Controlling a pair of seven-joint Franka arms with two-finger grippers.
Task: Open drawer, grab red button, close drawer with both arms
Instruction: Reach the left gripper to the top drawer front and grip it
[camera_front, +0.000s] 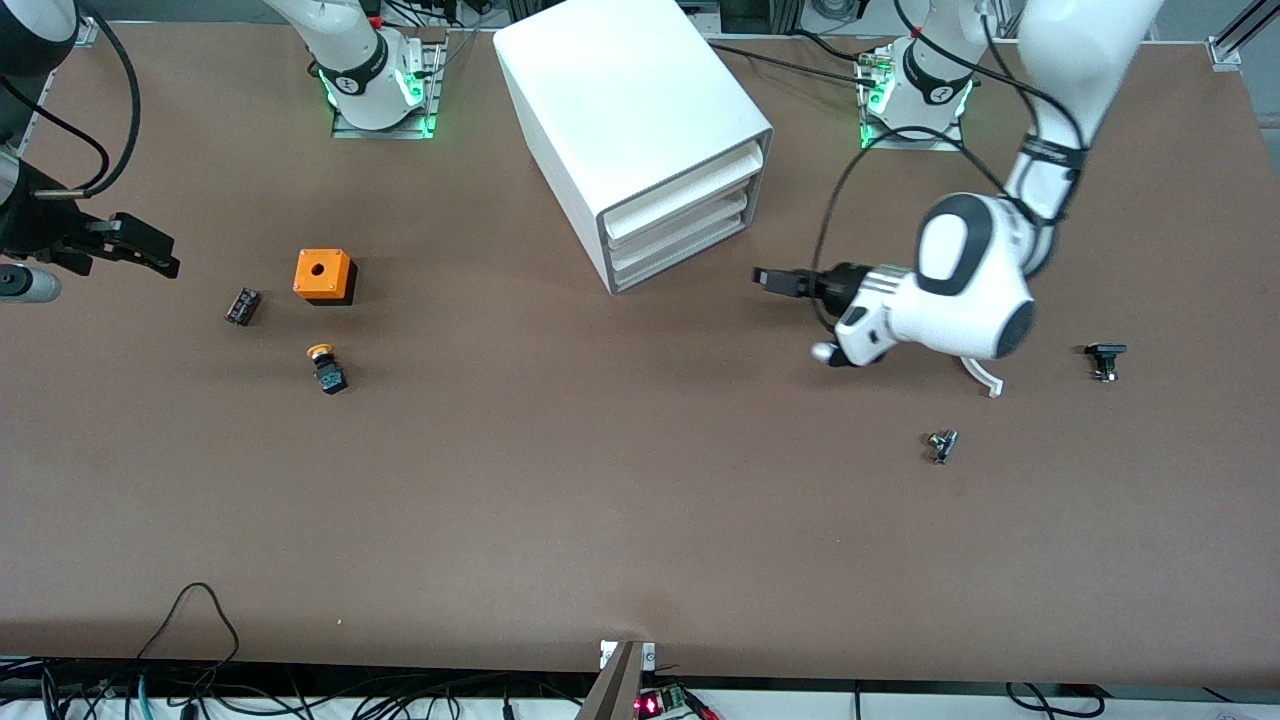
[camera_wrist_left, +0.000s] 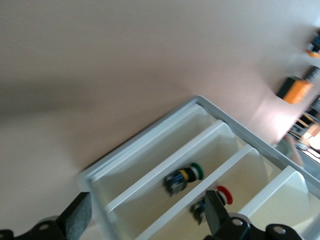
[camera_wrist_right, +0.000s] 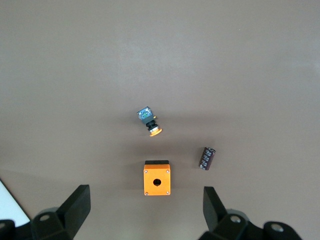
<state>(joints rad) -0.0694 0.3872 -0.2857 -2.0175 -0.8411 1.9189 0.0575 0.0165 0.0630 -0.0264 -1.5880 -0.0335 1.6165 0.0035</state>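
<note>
The white cabinet (camera_front: 640, 110) stands at the middle of the table near the arms' bases. Its three drawers (camera_front: 685, 235) all sit pushed in. My left gripper (camera_front: 768, 279) is open and empty, level with the cabinet's front and a short way in front of it. In the left wrist view its fingers (camera_wrist_left: 76, 217) frame the grey-edged front (camera_wrist_left: 150, 130). Inside, a red-capped button (camera_wrist_left: 223, 194) lies in one level, partly hidden by a finger. A green-capped button (camera_wrist_left: 186, 176) lies in the level beside it. My right gripper (camera_front: 155, 250) is open and empty over the right arm's end of the table.
An orange box with a hole (camera_front: 324, 275), a yellow-orange-capped button (camera_front: 326, 368) and a black cylinder (camera_front: 242, 305) lie near the right gripper; the right wrist view shows the box (camera_wrist_right: 157, 178). Small black parts (camera_front: 1105, 358) (camera_front: 942, 444) and a white curved piece (camera_front: 985, 378) lie under the left arm.
</note>
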